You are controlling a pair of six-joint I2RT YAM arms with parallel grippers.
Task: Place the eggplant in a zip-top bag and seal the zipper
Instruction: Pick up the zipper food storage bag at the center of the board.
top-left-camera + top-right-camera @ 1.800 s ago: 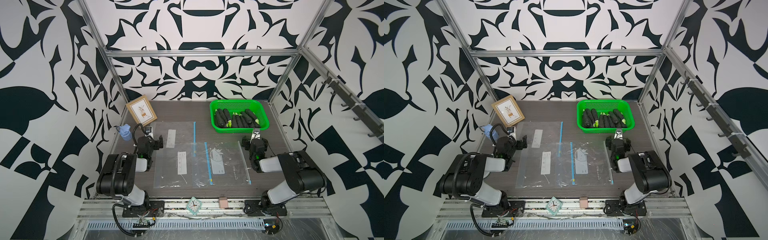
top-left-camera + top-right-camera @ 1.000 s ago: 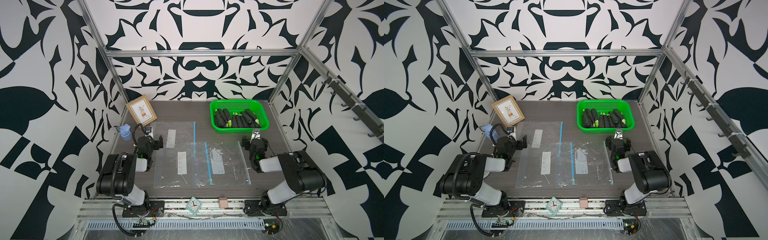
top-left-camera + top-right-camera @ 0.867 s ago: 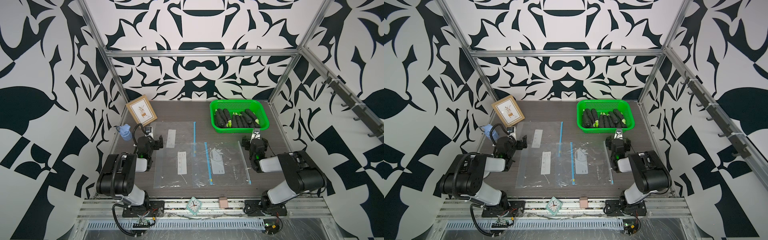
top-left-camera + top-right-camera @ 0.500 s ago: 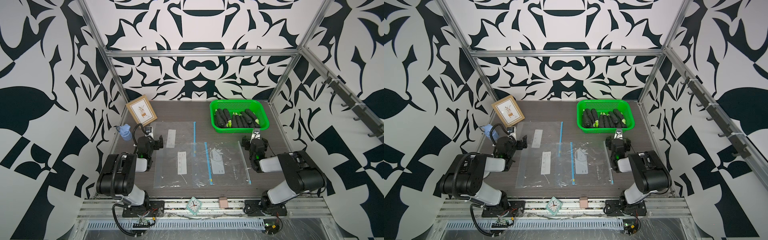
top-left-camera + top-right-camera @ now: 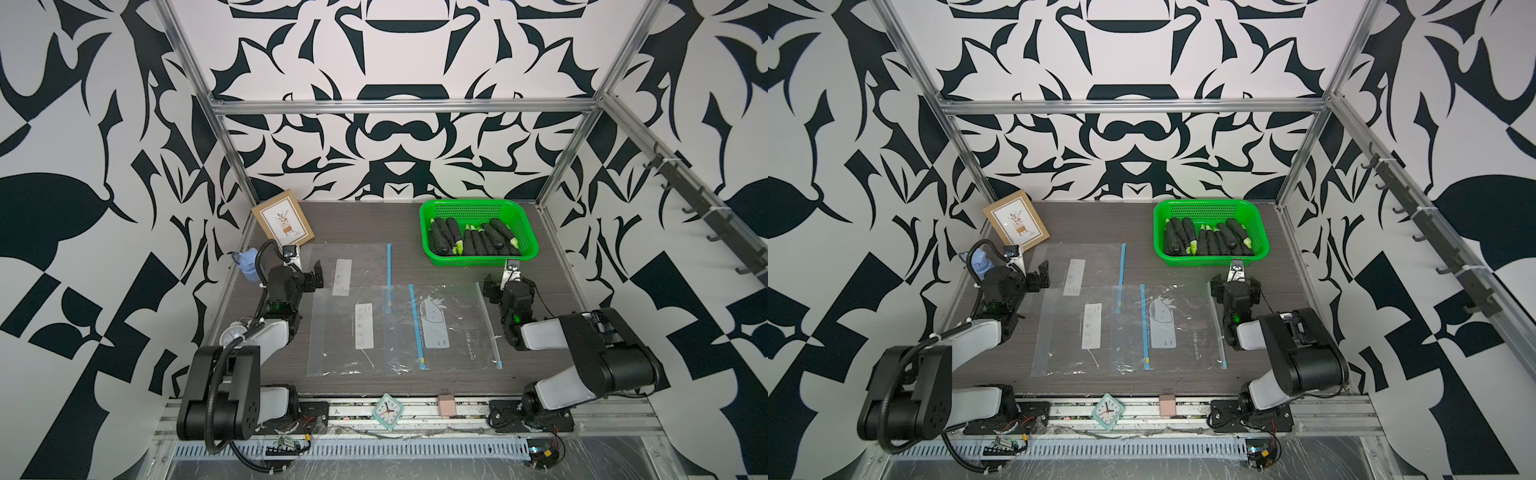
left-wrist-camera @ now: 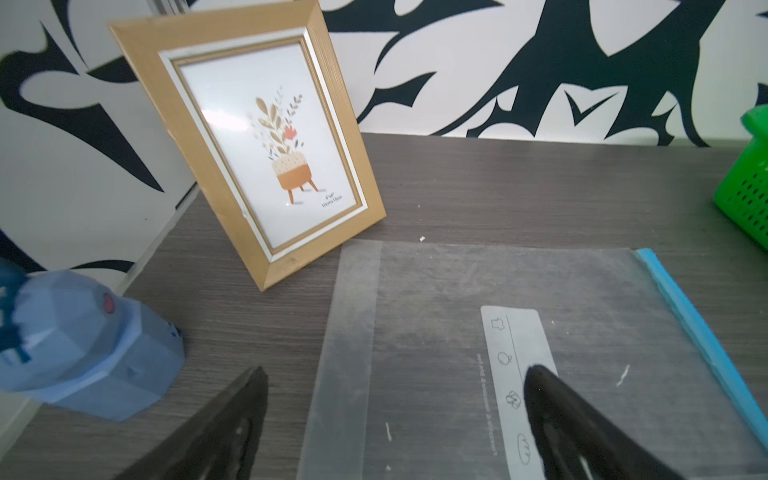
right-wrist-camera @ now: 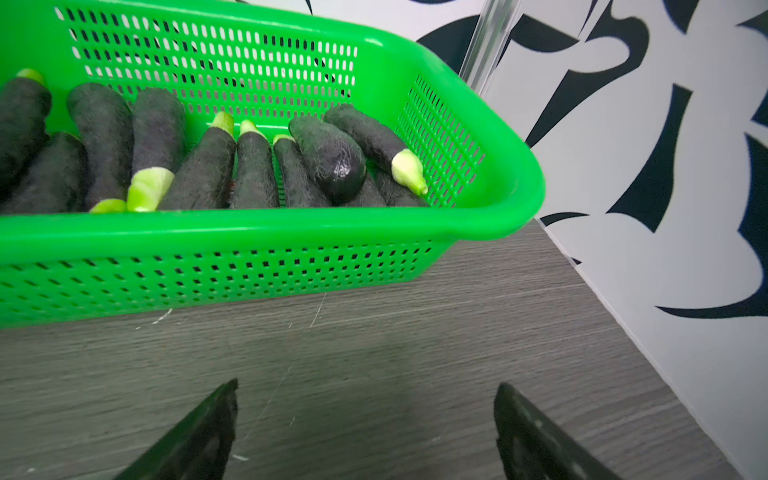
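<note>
Here the left gripper (image 6: pixel 397 370) and right gripper (image 7: pixel 368 384) both hold their jaws wide apart, with eggplants (image 7: pixel 328 160) lying in the green basket (image 7: pixel 249 232).

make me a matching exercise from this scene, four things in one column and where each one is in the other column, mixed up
Things
1. eggplants
2. picture frame
3. mint clock
4. zip-top bags

Places
A. lying flat in the middle of the table
B. on the front rail, below the table edge
C. piled in the green basket
D. standing propped at a back corner

Pairs: 1-C, 2-D, 3-B, 4-A
</note>
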